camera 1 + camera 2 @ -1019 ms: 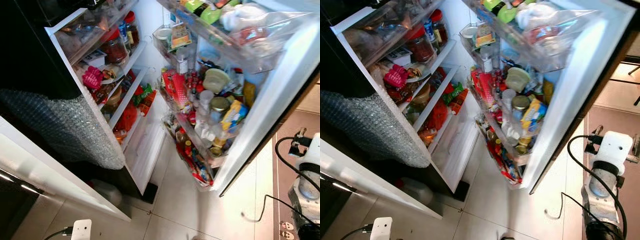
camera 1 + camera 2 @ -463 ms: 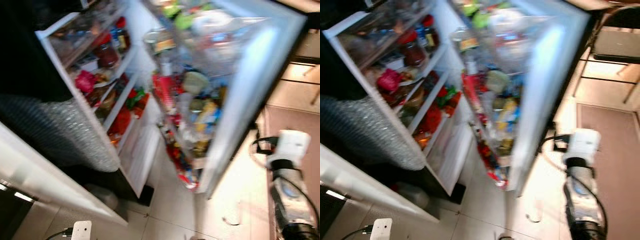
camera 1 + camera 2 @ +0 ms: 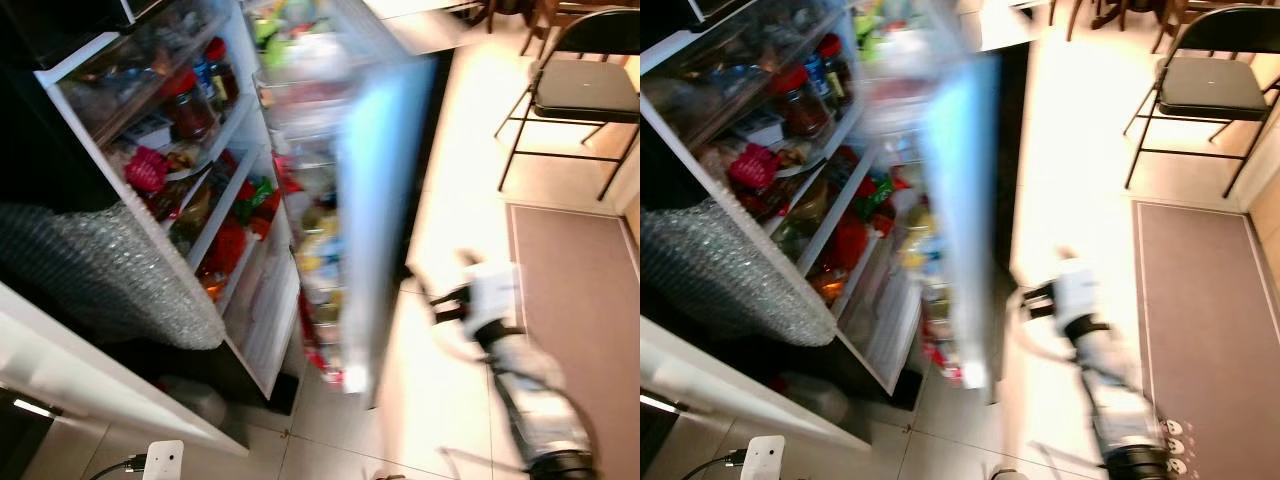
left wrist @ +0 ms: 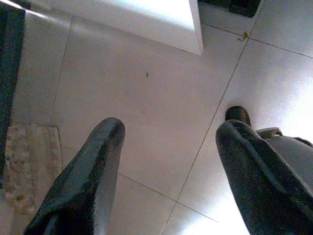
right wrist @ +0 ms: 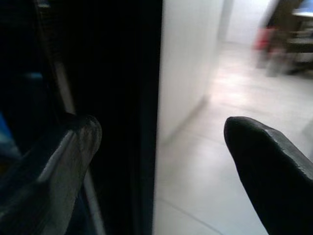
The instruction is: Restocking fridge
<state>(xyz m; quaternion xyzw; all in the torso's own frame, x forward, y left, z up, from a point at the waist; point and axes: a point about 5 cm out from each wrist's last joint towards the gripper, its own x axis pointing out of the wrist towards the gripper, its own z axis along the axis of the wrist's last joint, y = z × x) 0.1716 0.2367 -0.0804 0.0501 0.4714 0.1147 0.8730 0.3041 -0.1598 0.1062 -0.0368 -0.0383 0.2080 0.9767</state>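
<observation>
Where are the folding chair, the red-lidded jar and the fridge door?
folding chair (image 3: 585, 85), left eye view, on the dark seat.
red-lidded jar (image 3: 187, 105), left eye view, on the jar's body under the lid.
fridge door (image 3: 375, 200), left eye view, on the door's pale blurred edge.

Silver right arm (image 3: 530, 385), black cable, white wrist block.

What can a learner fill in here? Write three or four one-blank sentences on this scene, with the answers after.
The folding chair has a ____ seat.
The jar on the fridge shelf has a ____ lid.
The left tool hangs open over the ____ floor.
The right tool is open beside the fridge ____.
Missing words: black; red; tiled; door.
</observation>
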